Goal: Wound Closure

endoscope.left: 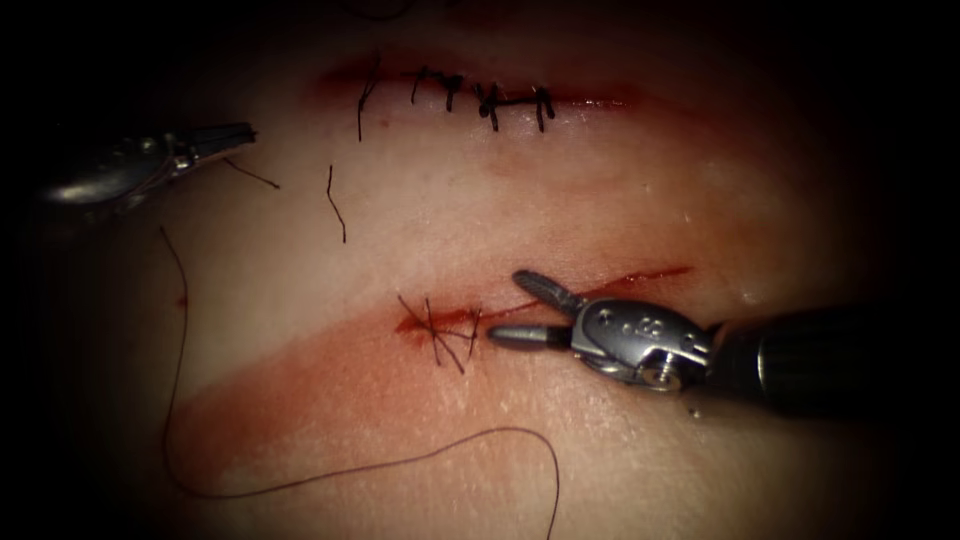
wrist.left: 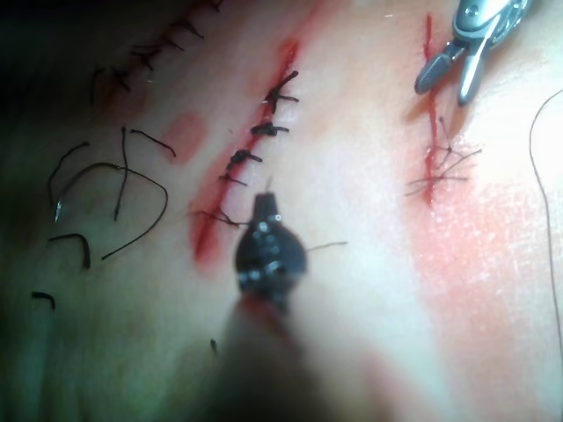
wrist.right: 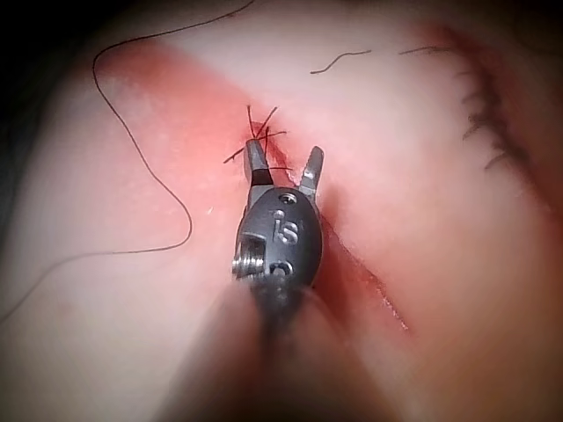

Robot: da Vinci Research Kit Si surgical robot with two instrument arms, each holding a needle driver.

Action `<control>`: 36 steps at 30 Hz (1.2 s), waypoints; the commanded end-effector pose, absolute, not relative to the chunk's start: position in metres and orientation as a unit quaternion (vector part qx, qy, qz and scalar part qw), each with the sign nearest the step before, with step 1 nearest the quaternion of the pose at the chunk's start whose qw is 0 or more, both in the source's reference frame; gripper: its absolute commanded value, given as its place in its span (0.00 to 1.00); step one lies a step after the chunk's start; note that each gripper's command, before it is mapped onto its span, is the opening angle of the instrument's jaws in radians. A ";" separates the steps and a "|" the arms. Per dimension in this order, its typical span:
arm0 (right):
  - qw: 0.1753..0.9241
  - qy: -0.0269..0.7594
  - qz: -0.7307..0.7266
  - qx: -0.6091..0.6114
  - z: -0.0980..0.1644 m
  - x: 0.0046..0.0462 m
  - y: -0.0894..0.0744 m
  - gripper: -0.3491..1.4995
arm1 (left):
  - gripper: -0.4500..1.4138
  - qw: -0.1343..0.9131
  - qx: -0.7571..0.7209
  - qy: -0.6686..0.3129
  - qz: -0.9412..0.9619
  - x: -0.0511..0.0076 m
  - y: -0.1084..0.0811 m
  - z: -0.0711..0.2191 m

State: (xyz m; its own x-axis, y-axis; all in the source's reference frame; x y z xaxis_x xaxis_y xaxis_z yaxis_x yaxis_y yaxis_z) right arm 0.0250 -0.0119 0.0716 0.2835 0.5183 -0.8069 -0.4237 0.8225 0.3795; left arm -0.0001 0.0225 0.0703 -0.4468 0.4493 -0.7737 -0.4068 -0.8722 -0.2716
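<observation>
The right tool has its two jaws spread apart, and nothing is between them. It lies right over the near cut in the tissue, with one jaw on each side of the cut line. Its tips point left at a knot of dark stitches that crosses the left end of this cut. The tips are just beside the stitches. Red fluid stains the tissue around the knot and to the near left of it.

The left tool is well apart, at the far left, above bare tissue. Its jaws look pressed together, and I see a short piece of dark thread held in them. I cannot find the needle, so I cannot tell where it is.

A long dark thread lies loose on the tissue. It runs down the left side, then curves along the near side toward the right. Neither tool holds it.

Farther back is another cut, closed with a row of dark stitches. Short cut ends of thread lie between the two cuts.
</observation>
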 end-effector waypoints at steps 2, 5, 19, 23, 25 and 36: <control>0.800 0.521 0.295 0.048 0.072 0.0251 -0.013 0.99 | 0.00 0.256 -0.462 -0.021 0.849 -0.0004 0.023 0.073; 0.800 0.521 0.294 0.049 0.071 0.0248 -0.013 0.99 | 0.00 0.264 -0.462 -0.017 0.847 -0.0003 0.023 0.076; 0.803 0.517 0.294 0.044 0.070 0.0225 -0.014 0.99 | 0.00 0.304 -0.468 0.002 0.830 0.0014 0.022 0.091; 0.803 0.517 0.293 0.044 0.070 0.0222 -0.014 0.99 | 0.69 0.327 -0.472 -0.001 0.819 0.0016 0.021 0.095; 0.803 0.517 0.293 0.044 0.070 0.0222 -0.014 0.99 | 0.85 0.350 -0.472 -0.010 0.809 0.0019 0.021 0.095; 0.803 0.518 0.290 0.043 0.071 0.0217 -0.015 0.99 | 0.90 0.361 -0.468 -0.013 0.807 0.0047 0.018 0.095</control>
State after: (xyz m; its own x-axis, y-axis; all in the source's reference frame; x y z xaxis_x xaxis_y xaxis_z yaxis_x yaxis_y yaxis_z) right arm 0.0211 -0.0143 0.0700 0.2948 0.5068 -0.8101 -0.4212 0.8299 0.3659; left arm 0.0055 0.0178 0.0942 -0.3070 0.5941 -0.7435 -0.5702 -0.7403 -0.3561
